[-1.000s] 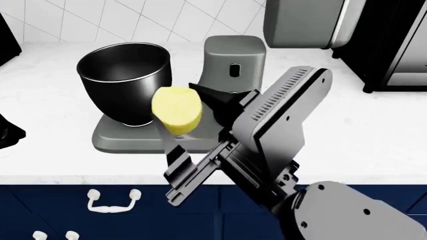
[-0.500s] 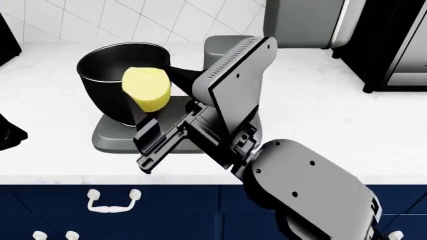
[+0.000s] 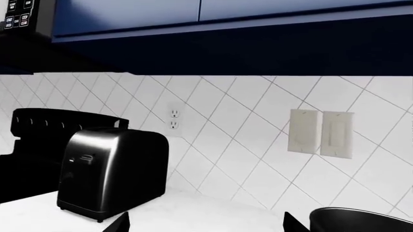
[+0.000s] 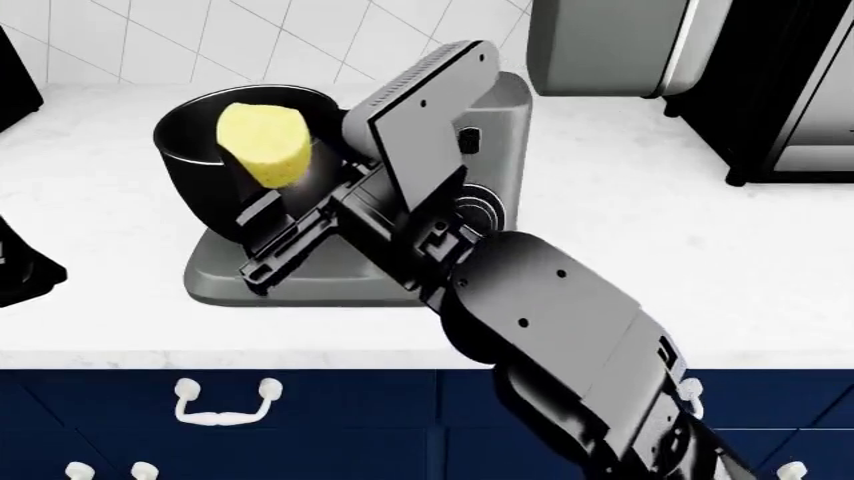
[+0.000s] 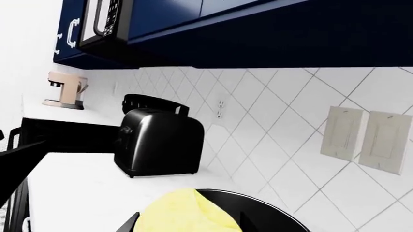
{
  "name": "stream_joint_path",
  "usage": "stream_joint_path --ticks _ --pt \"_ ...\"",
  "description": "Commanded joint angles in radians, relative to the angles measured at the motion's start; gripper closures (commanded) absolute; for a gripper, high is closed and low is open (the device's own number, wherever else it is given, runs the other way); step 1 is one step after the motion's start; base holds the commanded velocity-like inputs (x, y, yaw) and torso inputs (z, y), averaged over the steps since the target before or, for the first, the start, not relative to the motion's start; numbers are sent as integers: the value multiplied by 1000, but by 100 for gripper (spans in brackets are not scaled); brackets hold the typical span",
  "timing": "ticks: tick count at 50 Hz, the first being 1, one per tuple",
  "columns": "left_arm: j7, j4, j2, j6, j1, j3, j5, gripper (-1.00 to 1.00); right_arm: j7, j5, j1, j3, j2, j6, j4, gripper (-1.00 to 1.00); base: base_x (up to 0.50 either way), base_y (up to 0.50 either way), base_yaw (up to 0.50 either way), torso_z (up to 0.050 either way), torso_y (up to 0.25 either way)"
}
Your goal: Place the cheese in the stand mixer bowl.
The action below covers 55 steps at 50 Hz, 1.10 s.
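Note:
The cheese (image 4: 264,143), a pale-yellow rounded chunk, hangs over the mouth of the stand mixer bowl (image 4: 188,168), a glossy black bowl with a thin silver rim. My right gripper (image 4: 276,152) is shut on the cheese, reaching in from the right across the mixer. In the right wrist view the cheese (image 5: 185,215) fills the gap between the fingertips, with the bowl (image 5: 264,216) right behind it. My left gripper (image 3: 206,227) is open with nothing between its fingertips, and the bowl's rim (image 3: 361,212) shows beside it.
The bowl sits on the grey mixer base (image 4: 254,278) before the mixer's body (image 4: 497,110). A black toaster (image 3: 110,171) stands at the tiled wall. A grey appliance (image 4: 607,45) and a black one (image 4: 787,90) are at the back right. Blue drawers (image 4: 227,400) lie below the counter edge.
My right arm has carried the cheese left and away from me, from over the mixer base to over the bowl's mouth. The left arm has hardly moved.

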Motion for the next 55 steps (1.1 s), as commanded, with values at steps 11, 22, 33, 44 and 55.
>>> stream_joint_path --ticks 11,22,33,44,55 --pt "3 -17 6 -4 -18 29 1 -100 -15 -13 117 -25 -83 -96 205 100 0 0 0 0 0" --pt "8 -21 8 1 -11 21 -1 -100 9 18 188 -84 -84 -165 323 100 0 0 0 0 0" --pt "15 -26 12 3 -11 25 -1 -100 36 89 274 -159 -92 -255 479 100 0 0 0 0 0" --pt "21 -32 16 8 -2 19 4 -100 60 222 374 -318 -94 -422 683 100 0 0 0 0 0" --pt "24 -33 19 8 0 23 11 -100 88 370 454 -483 -93 -541 804 100 0 0 0 0 0"
